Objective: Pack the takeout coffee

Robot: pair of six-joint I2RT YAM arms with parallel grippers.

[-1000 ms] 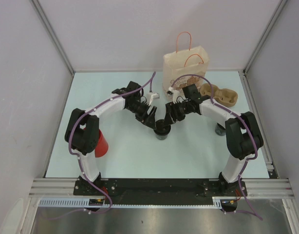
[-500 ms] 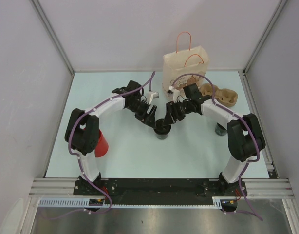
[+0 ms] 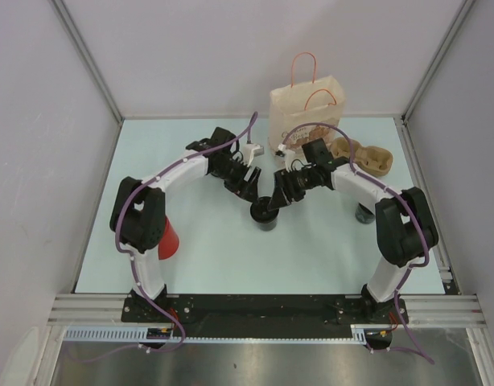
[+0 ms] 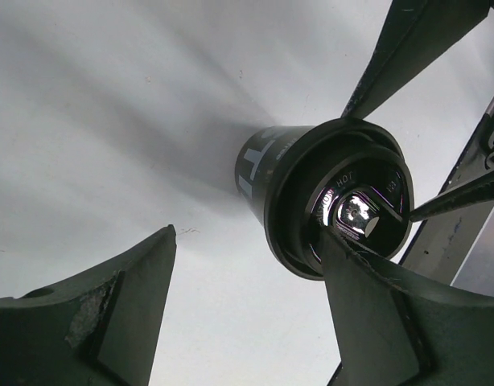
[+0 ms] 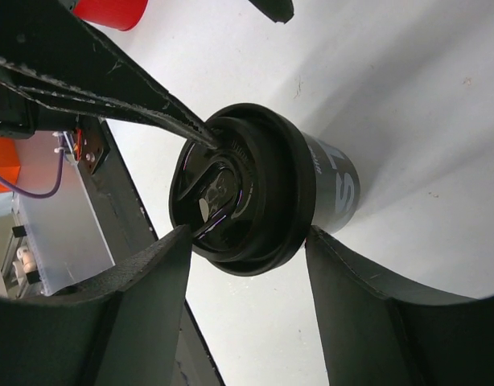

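The black takeout coffee cup (image 3: 265,214) with its black lid stands on the table between both arms. My right gripper (image 3: 277,199) is open and straddles the lid (image 5: 235,193). Its fingertips (image 5: 176,241) sit close to either side of the rim, with no gap showing on either side. My left gripper (image 3: 249,186) is open just behind and to the left of the cup (image 4: 327,193). Part of the cup shows between its fingers (image 4: 118,314), and the lid shows past the right one. The brown paper bag (image 3: 305,108) stands upright at the back.
A brown cardboard cup carrier (image 3: 366,158) lies right of the bag. A red cup (image 3: 168,240) stands by the left arm's base and another dark cup (image 3: 364,214) by the right arm. One left finger (image 5: 94,72) reaches to the lid's top edge.
My left gripper has moved slightly toward the back of the table. My right gripper's fingers have narrowed slightly around the lid. The cup's lid has shifted slightly left.
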